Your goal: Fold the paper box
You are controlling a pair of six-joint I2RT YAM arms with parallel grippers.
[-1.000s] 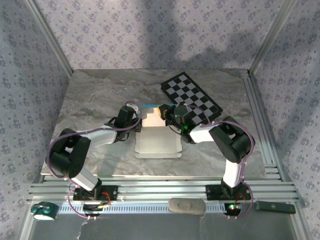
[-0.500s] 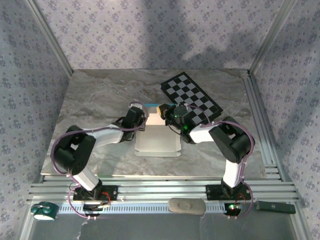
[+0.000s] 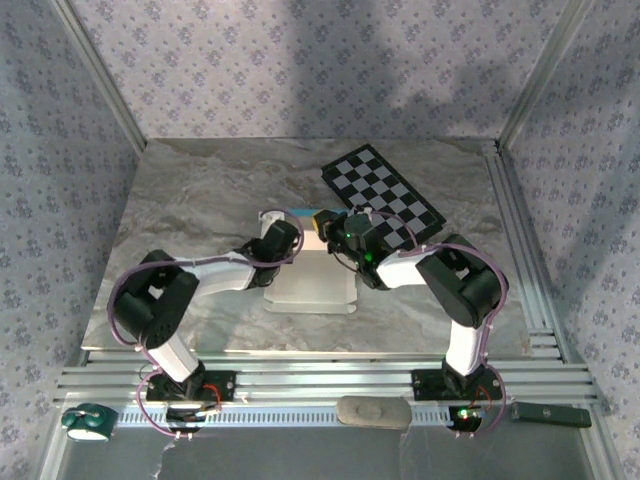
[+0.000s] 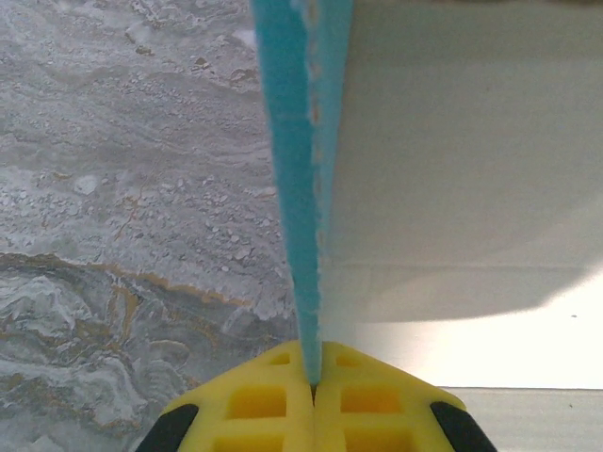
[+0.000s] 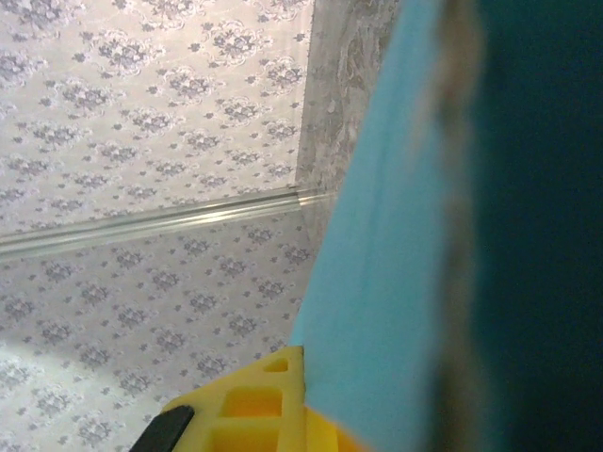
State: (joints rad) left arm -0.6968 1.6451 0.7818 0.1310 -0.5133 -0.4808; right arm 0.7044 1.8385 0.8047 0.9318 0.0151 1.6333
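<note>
Lying in the middle of the marble-patterned bench is one paper box, a single piece of thin card, white face up, with its far flap raised to show a turquoise back. Two claws are at the box. The left claw is pinched tight on its turquoise left edge, and the right claw is closed on the turquoise card at the far right. One black-and-white checkerboard lies just behind.
</note>
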